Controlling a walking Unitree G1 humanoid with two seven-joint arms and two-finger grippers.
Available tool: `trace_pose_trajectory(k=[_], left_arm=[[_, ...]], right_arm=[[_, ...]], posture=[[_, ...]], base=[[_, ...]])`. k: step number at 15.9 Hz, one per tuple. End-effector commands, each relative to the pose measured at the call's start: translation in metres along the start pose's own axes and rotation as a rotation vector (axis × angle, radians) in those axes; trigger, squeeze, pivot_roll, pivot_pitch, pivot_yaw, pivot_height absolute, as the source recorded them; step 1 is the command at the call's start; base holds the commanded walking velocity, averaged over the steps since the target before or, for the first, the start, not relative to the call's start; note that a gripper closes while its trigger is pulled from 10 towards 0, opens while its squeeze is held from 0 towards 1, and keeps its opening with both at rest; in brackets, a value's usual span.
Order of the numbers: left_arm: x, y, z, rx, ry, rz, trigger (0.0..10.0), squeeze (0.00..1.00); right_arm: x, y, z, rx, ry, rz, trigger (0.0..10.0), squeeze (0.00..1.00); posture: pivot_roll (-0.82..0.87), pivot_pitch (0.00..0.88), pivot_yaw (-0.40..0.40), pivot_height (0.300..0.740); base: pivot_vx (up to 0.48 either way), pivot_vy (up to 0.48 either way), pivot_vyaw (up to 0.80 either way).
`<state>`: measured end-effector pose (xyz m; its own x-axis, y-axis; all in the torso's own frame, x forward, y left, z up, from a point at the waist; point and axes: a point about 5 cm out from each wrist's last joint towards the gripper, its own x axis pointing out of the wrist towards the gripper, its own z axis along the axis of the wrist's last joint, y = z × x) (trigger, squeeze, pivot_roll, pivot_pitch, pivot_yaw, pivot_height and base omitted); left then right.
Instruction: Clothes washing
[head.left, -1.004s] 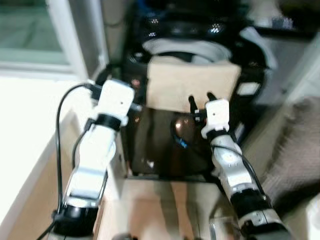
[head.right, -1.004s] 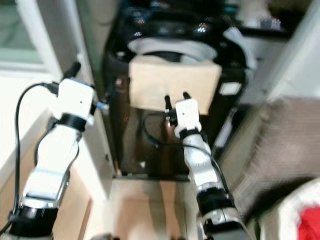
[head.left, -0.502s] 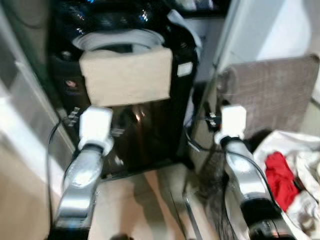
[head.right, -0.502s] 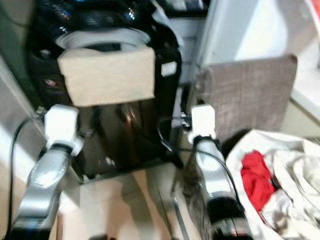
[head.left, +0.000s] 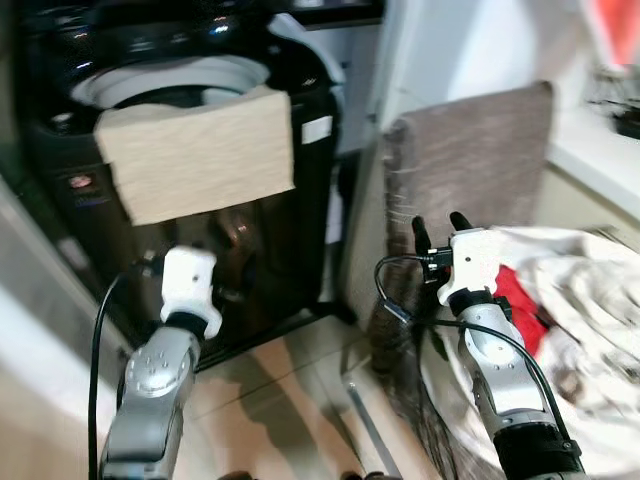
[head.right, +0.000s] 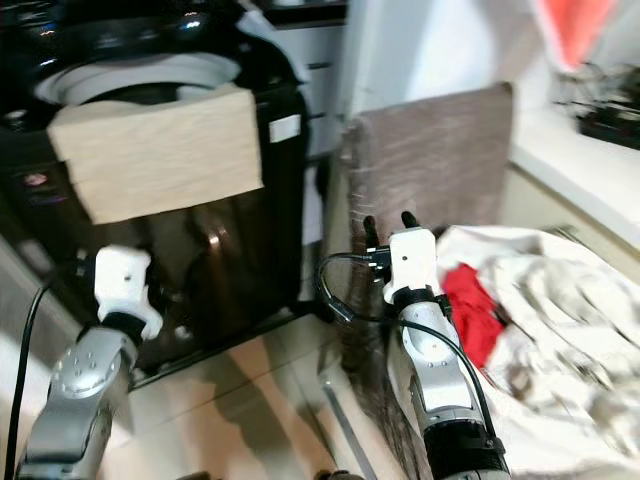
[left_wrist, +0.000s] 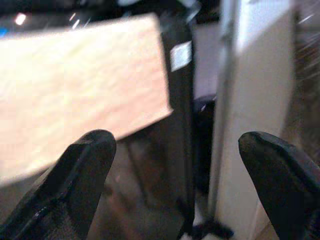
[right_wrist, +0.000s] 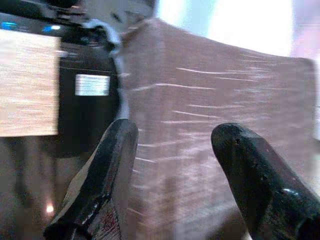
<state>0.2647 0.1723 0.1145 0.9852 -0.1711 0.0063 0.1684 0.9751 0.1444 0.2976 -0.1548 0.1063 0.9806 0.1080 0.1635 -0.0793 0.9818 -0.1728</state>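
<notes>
Red garment (head.left: 520, 300) beside open right gripper (head.left: 441, 226)

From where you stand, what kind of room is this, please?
Probably a home laundry corner. A black top-loading washing machine stands open with a beige towel draped over its front edge, and a heap of white laundry with a red garment lies beside it.

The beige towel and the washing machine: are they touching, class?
Touching. In the left eye view the beige towel lies over the washing machine rim and hangs down its black front.
</notes>
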Motion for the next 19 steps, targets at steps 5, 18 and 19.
trace_pose_trajectory(k=[5,18,19], left_arm=[[0.007,-0.009,0.015,0.075,-0.09,-0.087,10.0,0.0],[0.007,-0.017,0.016,0.163,-0.093,-0.097,10.0,0.0],[0.007,-0.016,0.015,0.168,-0.093,-0.097,10.0,0.0]], right_arm=[[-0.007,-0.042,-0.028,0.113,0.186,-0.244,10.0,0.0],[-0.003,-0.043,-0.039,0.056,0.274,-0.254,10.0,1.0],[-0.003,-0.044,-0.044,0.076,0.304,-0.274,10.0,1.0]], posture=[[0.0,0.014,-0.008,0.74],[0.0,0.051,-0.004,0.731],[0.0,0.052,-0.005,0.731]], base=[[0.0,0.0,-0.66],[0.0,0.0,-0.37],[0.0,0.0,0.0]])
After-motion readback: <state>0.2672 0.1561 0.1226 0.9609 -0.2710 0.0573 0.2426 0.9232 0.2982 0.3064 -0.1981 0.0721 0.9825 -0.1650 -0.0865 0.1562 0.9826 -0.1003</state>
